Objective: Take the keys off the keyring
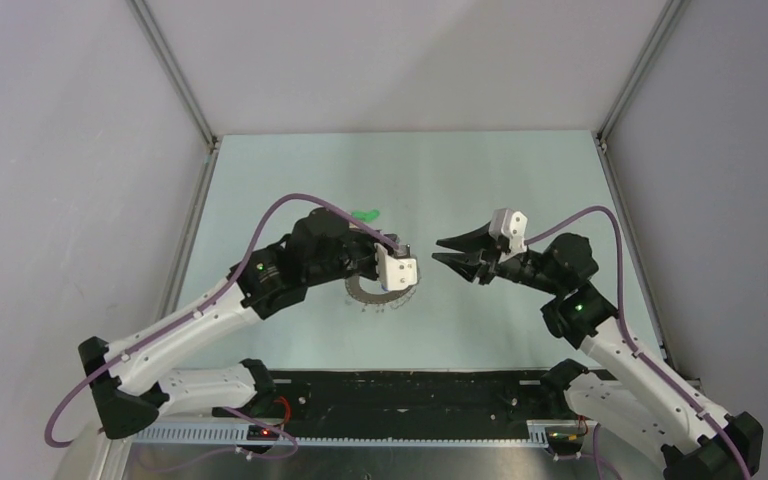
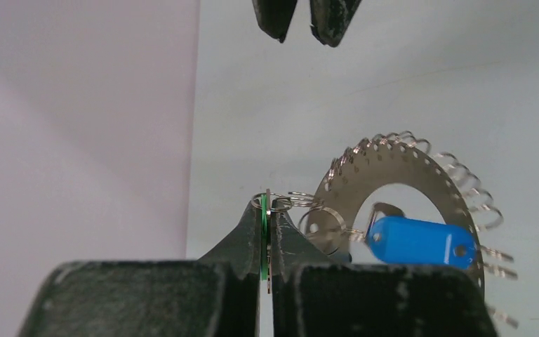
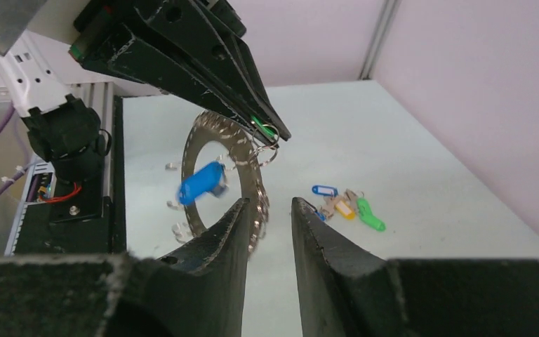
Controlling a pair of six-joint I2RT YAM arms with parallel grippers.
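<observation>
While the left claw pinches a green key tag, the keyring looks thin, stiff, slippery; the right claw, parted and empty, should take its rim.

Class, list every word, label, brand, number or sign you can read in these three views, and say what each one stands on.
No text can be read in any view.
The blue tag on the keyring: no writing shows on its face.
The green tag in the left gripper: seen edge-on, its face is hidden.
The loose heap of coloured tags: too small to read.
</observation>
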